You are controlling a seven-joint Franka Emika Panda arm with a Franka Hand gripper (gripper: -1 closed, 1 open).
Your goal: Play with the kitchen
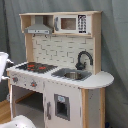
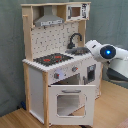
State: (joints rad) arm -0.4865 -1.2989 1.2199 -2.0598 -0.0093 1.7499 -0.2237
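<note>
1. Presently, your arm [image 2: 106, 53] hangs at the hob end of the kitchen [image 2: 55, 65]; whether its gripper is open or holding anything cannot be told.
2. Step in hand, as judged: the approach.
3. Next, choose a target; the open oven door [image 2: 70, 102] lies below the arm, the faucet [image 2: 75, 40] farther off.

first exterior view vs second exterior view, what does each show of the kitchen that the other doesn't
Only the first exterior view shows the front face of the microwave clearly and the lower cabinet door under the sink, shut. Only the second exterior view shows the oven door hanging open and the robot arm with its blue light beside the counter. Both exterior views share the hob, sink, faucet and range hood.
</note>
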